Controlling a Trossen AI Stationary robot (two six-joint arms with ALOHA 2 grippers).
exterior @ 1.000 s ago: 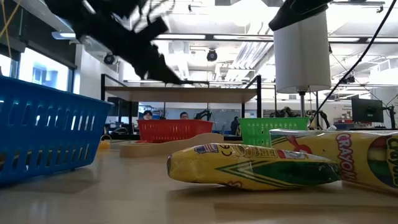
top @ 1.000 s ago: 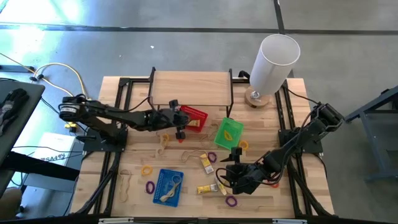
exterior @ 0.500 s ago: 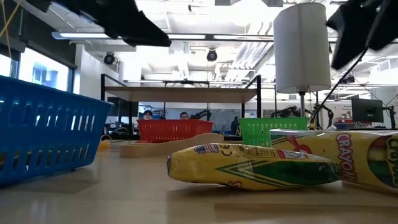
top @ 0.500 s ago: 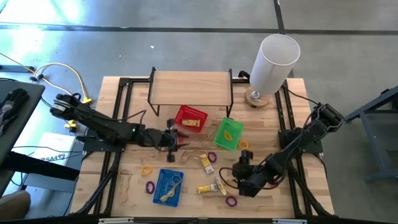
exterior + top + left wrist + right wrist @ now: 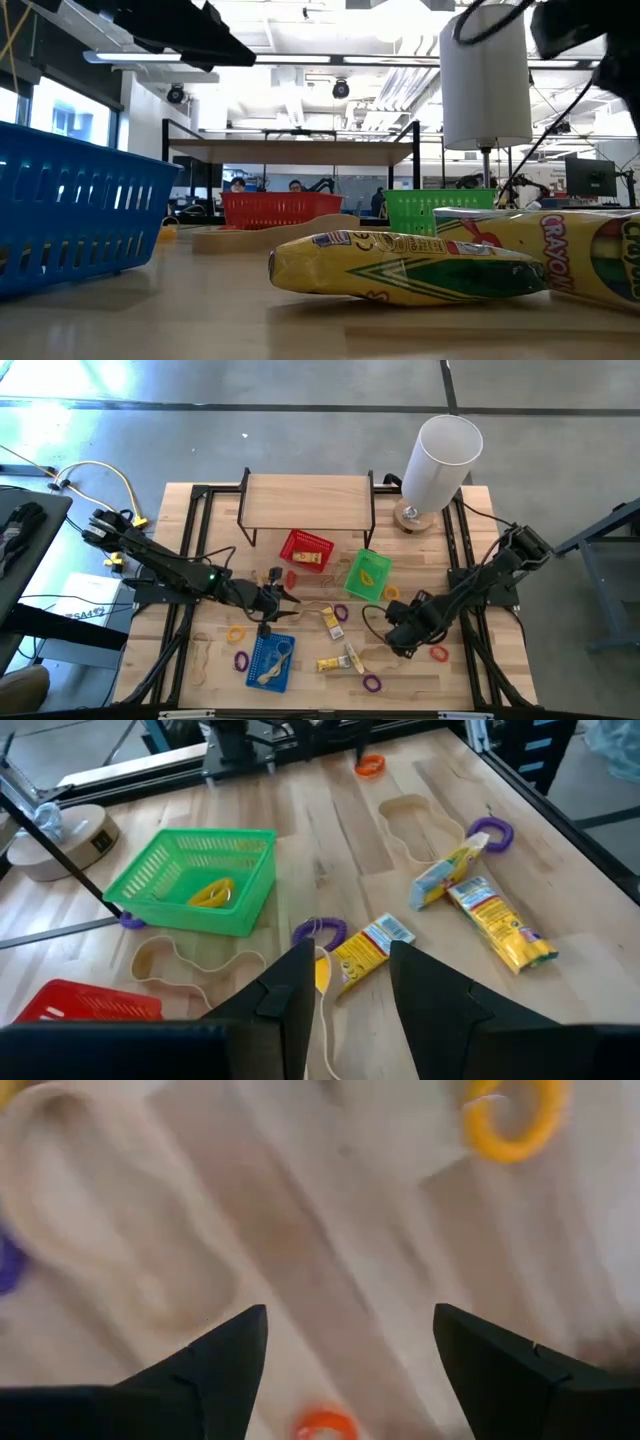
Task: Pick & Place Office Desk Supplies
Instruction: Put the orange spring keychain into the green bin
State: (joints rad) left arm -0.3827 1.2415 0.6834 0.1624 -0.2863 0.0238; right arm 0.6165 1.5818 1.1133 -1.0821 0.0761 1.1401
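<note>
While both jaws gape empty, orange loop (image 5: 325,1425) lies below and to one side of right gripper (image 5: 345,1370) tips.

supplies: loops (image 5: 372,683), crayon boxes (image 5: 333,621), tan bands (image 5: 202,657) | scattered flat on tabletop

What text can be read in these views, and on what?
"CRAYON": on the yellow crayon box at the right in the low view.
Print on the crayon pack beside it: too small to read.
Labels on the packs in the left wrist view: blurred, unreadable.
</note>
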